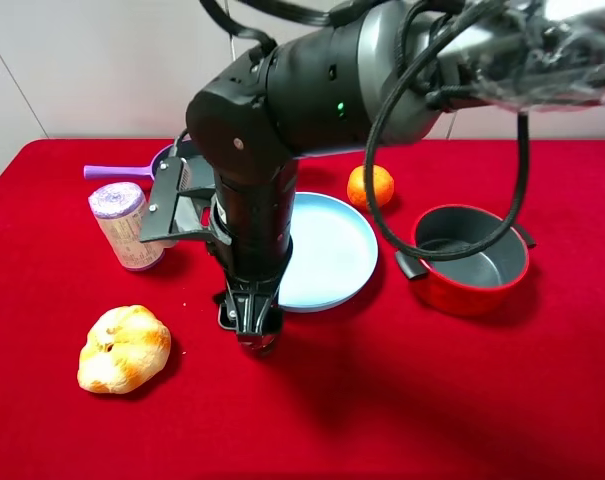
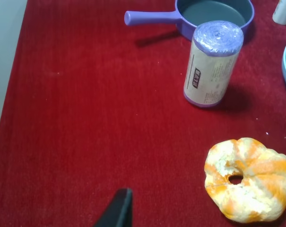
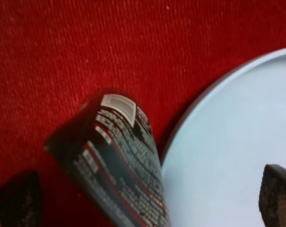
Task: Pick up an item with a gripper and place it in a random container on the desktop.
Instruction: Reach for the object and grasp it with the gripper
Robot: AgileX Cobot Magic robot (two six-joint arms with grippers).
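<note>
Surface: red cloth point(image 1: 462, 400).
Squeeze tube point(image 3: 119, 161): black, just beside light blue plate point(image 3: 228, 142).
Right gripper point(image 1: 252, 335): your fingers spread, straddling it.
Left gripper point(image 2: 119, 208): empty; open or closed unclear.

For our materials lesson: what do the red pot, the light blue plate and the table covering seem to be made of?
Red pot: probably metal, with a glossy red coat outside and a dark grey matte lining inside.
Light blue plate: smooth with a soft sheen; plastic or glazed ceramic, cannot tell which.
Table covering: red cloth; fine woven ribbing shows in the right wrist view.
</note>
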